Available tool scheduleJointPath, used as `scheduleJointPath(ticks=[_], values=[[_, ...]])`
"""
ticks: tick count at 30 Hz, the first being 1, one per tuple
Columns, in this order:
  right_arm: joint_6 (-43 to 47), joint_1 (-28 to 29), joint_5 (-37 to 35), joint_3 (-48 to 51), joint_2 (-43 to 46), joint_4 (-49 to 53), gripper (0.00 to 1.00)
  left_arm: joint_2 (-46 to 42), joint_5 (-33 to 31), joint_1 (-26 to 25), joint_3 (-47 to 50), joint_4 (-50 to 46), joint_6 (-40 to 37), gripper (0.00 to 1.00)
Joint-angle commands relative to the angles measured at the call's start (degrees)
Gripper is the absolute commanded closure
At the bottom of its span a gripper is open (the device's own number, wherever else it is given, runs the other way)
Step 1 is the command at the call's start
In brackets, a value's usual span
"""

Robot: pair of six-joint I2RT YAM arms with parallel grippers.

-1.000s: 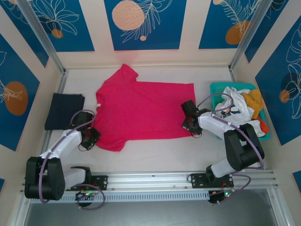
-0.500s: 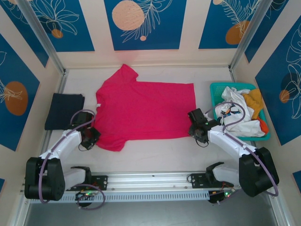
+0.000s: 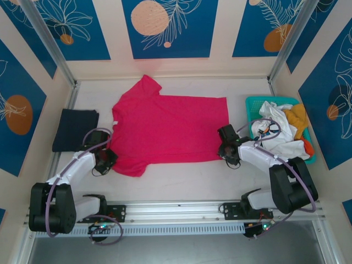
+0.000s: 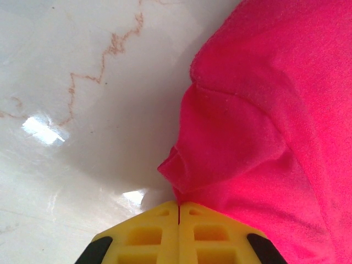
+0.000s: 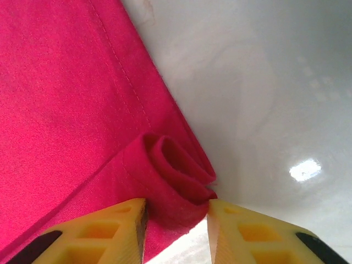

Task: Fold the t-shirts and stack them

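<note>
Soft magenta t-shirt [image 3: 170,129], left pincer [image 4: 179,208] pinching puckered sleeve, right pincer [image 5: 176,212] narrow around rolled hem

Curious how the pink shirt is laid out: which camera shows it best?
Top external: the whole pink shirt lies spread flat, sleeves and hem visible. The left wrist view shows sleeve cloth pinched in the left gripper; the right wrist view, a curled hem corner between the fingers of the right gripper.

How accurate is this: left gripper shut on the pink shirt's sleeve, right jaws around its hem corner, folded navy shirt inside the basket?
One error: the folded navy shirt lies on the table left of the pink shirt, not in the basket; the top external view shows it.
</note>
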State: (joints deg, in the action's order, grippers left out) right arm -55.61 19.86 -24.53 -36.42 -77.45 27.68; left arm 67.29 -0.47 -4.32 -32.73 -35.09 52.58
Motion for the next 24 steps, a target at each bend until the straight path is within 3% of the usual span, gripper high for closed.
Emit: scheduleJointPath(ticks=[1,5,10,24], values=[[-0.3,-0.4,1.3,-0.3,-0.6,-0.7,0.77,-0.8,-0.3,-0.4,-0.1,-0.3,-0.4,1.00],[-0.4,-0.5,1.3,1.5,1.2,-0.7,1.00,-1.5,-0.5,-0.3,-0.3,-0.7,-0.4,1.00],[-1.1,0.1,-0.2,3.6,7.4,2.4,1.00,-3.1,-1.3,-0.4,-0.4,-2.1,-0.4,1.00],[-4.3,1.4,-2.3,13.4,35.8,10.1,1.00,-6.7,-2.5,-0.3,-5.6,-9.1,-1.1,1.00]])
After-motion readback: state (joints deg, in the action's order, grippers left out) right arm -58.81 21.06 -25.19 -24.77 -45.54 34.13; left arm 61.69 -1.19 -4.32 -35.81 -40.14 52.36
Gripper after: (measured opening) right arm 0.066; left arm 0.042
